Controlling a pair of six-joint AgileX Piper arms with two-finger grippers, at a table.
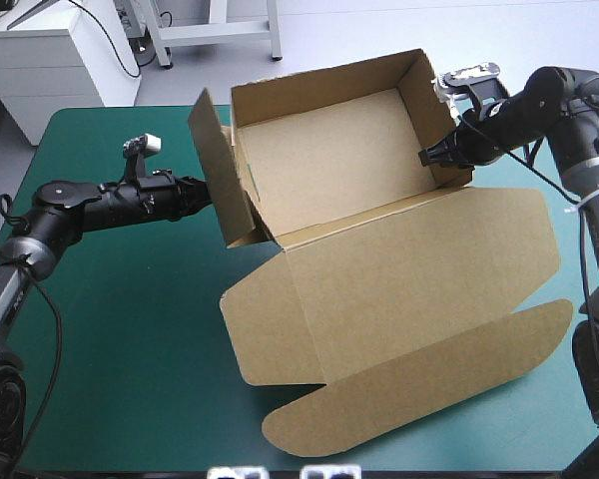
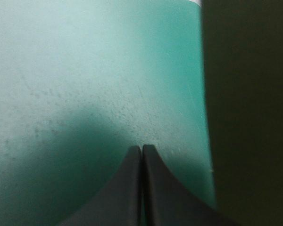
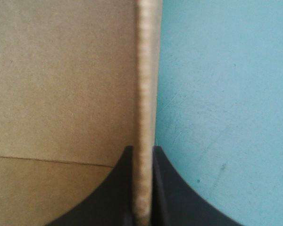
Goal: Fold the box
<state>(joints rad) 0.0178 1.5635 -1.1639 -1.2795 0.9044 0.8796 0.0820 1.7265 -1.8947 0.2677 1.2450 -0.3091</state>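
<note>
The brown box (image 1: 329, 170) stands as an open tray at the far middle of the worktop (image 1: 130, 329), its lid (image 1: 409, 289) flat toward the near edge. The right jaws pinch its right wall (image 3: 145, 70). The left jaws, pressed together, sit just outside the raised left flap (image 1: 220, 170), which blocks them from the tray.

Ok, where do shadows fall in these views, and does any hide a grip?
High view: even light, only a soft shadow on the teal-green cover beside the box. Left wrist view: shadow pools on the cover ahead of the shut left gripper, and the box wall beside it lies in deep shade. Right wrist view: evenly lit, the right gripper plainly pinching the box wall's edge.
</note>
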